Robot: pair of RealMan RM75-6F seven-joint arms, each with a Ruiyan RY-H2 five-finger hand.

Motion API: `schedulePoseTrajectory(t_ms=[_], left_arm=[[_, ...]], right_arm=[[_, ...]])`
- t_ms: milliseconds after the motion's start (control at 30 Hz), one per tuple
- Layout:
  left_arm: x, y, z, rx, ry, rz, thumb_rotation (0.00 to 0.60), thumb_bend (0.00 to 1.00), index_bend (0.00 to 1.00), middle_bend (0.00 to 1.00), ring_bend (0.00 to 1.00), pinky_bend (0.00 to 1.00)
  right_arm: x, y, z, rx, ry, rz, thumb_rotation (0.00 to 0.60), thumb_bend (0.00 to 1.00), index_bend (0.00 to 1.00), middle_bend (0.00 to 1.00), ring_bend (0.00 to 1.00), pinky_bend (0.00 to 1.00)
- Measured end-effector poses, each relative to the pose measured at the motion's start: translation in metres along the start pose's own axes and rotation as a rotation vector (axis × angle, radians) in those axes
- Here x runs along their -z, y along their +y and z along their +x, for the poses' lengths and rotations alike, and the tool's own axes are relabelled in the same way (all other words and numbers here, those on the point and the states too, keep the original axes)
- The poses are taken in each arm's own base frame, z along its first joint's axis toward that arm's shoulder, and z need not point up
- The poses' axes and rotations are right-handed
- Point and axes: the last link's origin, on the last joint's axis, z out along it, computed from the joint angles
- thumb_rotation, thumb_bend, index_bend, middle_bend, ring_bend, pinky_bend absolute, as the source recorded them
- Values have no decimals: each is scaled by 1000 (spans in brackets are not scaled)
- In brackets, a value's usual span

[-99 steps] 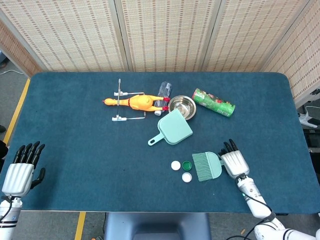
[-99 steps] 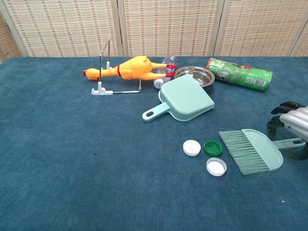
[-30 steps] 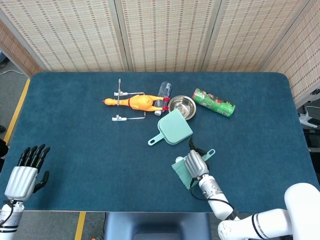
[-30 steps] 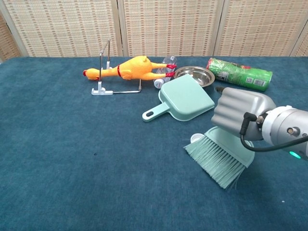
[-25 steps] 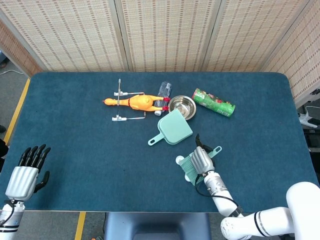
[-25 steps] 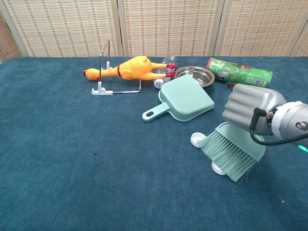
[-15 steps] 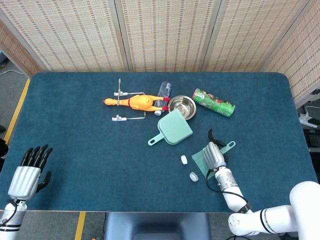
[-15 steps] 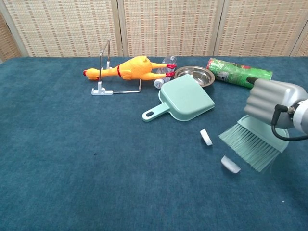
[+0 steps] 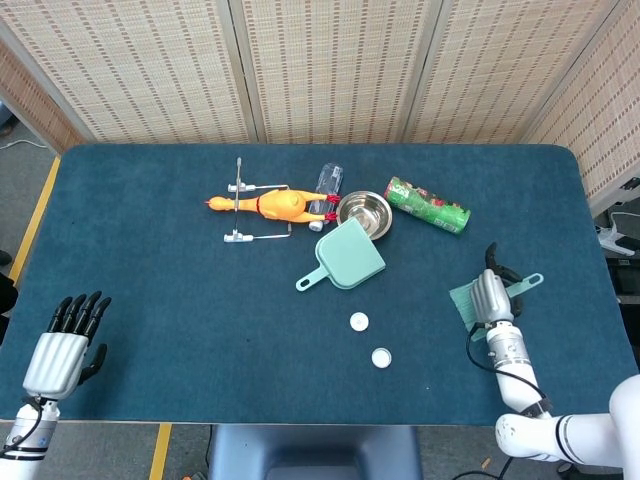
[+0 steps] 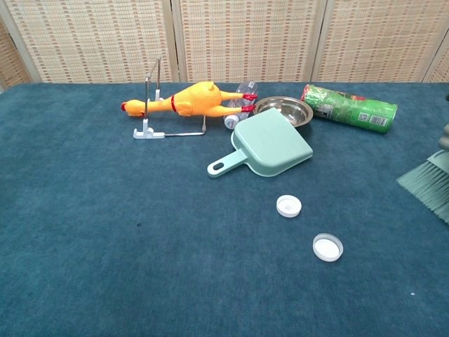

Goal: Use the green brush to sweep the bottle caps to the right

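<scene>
Bristles of the green plastic brush sit at the frame's right, gripped by the right hand. Two white round bottle caps lie centre-low on the blue-carpeted counter. The left hand, lower left, is spread and holds nothing.

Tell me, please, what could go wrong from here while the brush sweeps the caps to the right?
1. Two white caps lie apart from each other, well left of the brush that the right hand holds. One stroke may catch only one.
2. No green cap shows in either view; it may be hidden or off the table.
3. The dustpan lies close behind the caps; a wide return swing could knock it.
</scene>
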Motion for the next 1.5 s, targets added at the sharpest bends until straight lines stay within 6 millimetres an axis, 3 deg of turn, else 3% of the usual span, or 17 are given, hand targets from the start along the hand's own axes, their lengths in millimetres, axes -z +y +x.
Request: schedulePoseTrajectory(t_ms=[167,333,467,633,867,1100,1300,1500], left_arm=[[-1,0,0,-2,3,2,600,480,0,0,0,72],[0,1,3,5,18,4,600,479,0,0,0,72],[0,0,4,10,19,5,600,479,0,0,0,72],[3,-2,6,16,23,3,600,479,0,0,0,72],[2,-4,8,25,31,6,600,478,0,0,0,72],[3,-5,9,34,31,4,600,479,0,0,0,72],[2,-5,9,36,28,2,600,478,0,0,0,73],[3,-5,9,34,25,1,600,478,0,0,0,72]], right_arm=[[0,12,-7,-119,17,-20,600,394,881,806,530,77],[10,32,4,-299,126,-41,600,395,881,807,531,77],[23,44,27,-395,225,-31,600,395,881,806,531,77],[39,51,72,-493,385,11,600,396,881,807,531,88],[46,28,124,-465,507,87,600,396,881,807,531,87],[46,-10,167,-345,540,141,600,396,881,806,531,87],[43,-27,177,-230,525,142,600,396,881,807,531,87],[39,-33,174,-118,488,117,600,396,881,806,532,87]])
